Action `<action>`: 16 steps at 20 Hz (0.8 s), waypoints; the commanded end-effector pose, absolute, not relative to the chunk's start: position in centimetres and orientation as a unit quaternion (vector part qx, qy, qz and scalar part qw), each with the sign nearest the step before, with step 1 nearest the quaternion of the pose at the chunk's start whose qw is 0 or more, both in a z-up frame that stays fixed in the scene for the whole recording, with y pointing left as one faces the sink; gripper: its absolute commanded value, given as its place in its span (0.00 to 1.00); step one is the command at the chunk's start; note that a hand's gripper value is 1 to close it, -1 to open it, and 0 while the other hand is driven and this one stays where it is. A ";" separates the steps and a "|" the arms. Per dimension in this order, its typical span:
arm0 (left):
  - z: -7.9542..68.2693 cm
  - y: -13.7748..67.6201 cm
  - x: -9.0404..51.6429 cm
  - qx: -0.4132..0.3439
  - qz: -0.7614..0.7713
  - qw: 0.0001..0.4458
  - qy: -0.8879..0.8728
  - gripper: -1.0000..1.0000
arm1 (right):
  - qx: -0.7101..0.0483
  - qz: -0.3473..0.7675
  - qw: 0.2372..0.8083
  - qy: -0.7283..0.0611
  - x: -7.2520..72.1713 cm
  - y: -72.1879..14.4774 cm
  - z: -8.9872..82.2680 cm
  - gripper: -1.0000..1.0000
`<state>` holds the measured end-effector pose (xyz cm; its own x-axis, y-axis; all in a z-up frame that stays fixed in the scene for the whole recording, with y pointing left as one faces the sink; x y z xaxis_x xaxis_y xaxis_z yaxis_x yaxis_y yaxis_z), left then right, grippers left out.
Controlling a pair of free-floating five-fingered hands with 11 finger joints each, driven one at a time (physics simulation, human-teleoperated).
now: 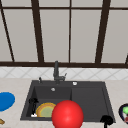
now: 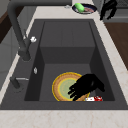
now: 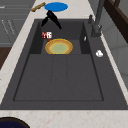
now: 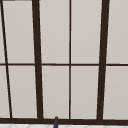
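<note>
**Two robot hands, one up near the rim of the sink basin**

Two robot hands show in the front view. Nearest the camera, a red ball (image 1: pixel 67 114) fills the lower middle of the frame and covers part of the yellow-rimmed plate (image 1: pixel 45 110) lying flat in the sink's (image 1: pixel 87 100) left basin. The left robot hand (image 1: pixel 33 105) hangs at the lower left of the basin; in the left side view its fingers (image 2: pixel 76 91) curl loosely downward well above the plate and off to its left, not touching it. A small red-and-white object (image 2: pixel 94 99) lies just beside that hand. The right robot hand (image 1: pixel 106 120) hovers at the lower right, over the sink's front corner near a dark bowl (image 1: pixel 124 113); its fingers droop, holding nothing.

Judging by this pose, a shallow hold on the flat plate could slip, and the plate might scrape the basin wall. Farther back stand the faucet (image 1: pixel 56 72) and, on the table at the left edge, a blue plate (image 1: pixel 5 100).
</note>
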<state>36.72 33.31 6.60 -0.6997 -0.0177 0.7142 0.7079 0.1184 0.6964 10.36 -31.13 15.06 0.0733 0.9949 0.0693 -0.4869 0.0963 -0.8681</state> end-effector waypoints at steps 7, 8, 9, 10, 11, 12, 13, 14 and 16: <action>9.0 33.4 35.9 -0.256 -0.622 0.291 -0.680 0.00 | -0.348 0.575 0.644 -0.365 10.4 -31.1 15.1 0.50; 9.6 33.4 35.7 -0.255 -0.625 0.292 -0.677 0.00 | -0.348 0.575 0.644 -0.365 10.4 -31.1 15.1 0.50; 10.3 33.4 35.5 -0.257 -0.626 0.291 -0.676 0.00 | -0.348 0.575 0.644 -0.365 10.4 -31.1 15.1 0.50; 10.7 33.4 35.3 -0.260 -0.624 0.288 -0.678 0.00 | -0.348 0.575 0.644 -0.365 10.4 -31.1 15.1 0.50; 11.3 33.4 35.0 -0.261 -0.623 0.288 -0.679 0.00 | -0.348 0.575 0.644 -0.365 10.4 -31.1 15.1 0.50; 11.8 33.6 34.9 -0.260 -0.623 0.289 -0.679 0.00 | -0.348 0.575 0.644 -0.365 10.4 -31.1 15.1 0.50; 12.4 34.0 34.5 -0.259 -0.622 0.290 -0.679 0.00 | -0.348 0.575 0.644 -0.365 10.4 -31.1 15.1 0.50; 13.2 34.5 33.9 -0.258 -0.623 0.292 -0.678 0.00 | -0.348 0.575 0.644 -0.365 10.4 -31.1 15.1 0.50; 14.5 35.6 32.8 -0.256 -0.622 0.294 -0.680 0.00 | -0.348 0.575 0.644 -0.365 10.4 -31.1 15.1 0.50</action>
